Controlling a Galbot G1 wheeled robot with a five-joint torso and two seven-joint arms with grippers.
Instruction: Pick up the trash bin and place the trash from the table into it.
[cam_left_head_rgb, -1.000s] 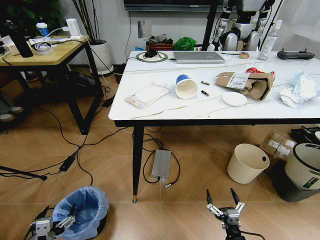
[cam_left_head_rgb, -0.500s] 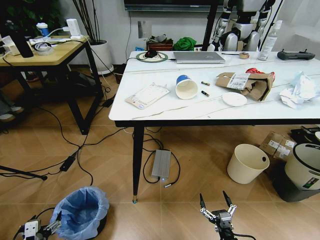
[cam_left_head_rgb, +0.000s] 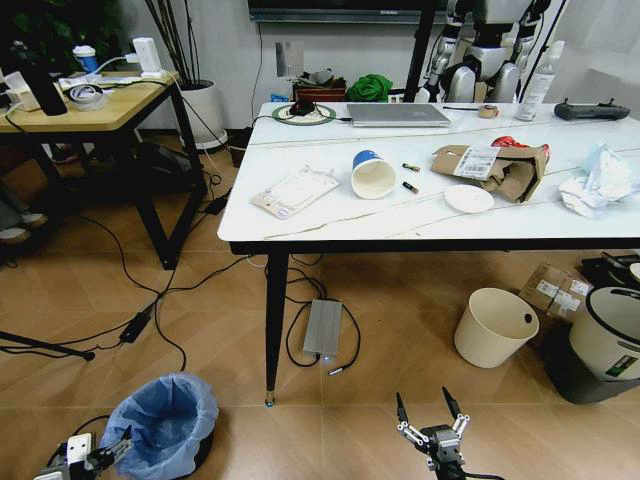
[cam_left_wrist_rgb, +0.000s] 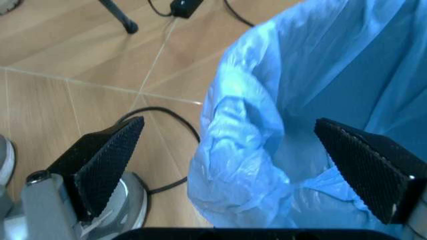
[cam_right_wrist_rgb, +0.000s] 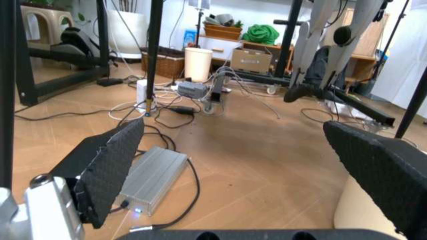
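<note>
Bin (cam_left_head_rgb: 162, 424) stands upright on the wood floor, mouth up, near the table (cam_left_head_rgb: 330, 222) leg and well clear of it, blue liner spilling over the rim; the left gripper (cam_left_head_rgb: 98, 460) hangs just beside it with jaws spread, one finger (cam_left_wrist_rgb: 101, 164) outside the rim over the floor and the other (cam_left_wrist_rgb: 363, 165) over the liner. Right gripper (cam_left_head_rgb: 430, 423) hovers low over open floor, jaws apart, with bare boards all around it and the cream bucket (cam_left_head_rgb: 495, 326) off to its right. Up top, the cup (cam_left_head_rgb: 372, 173) lies on its side, mouth toward the near edge, and the cardboard (cam_left_head_rgb: 492, 166) lies lengthwise along the table.
</note>
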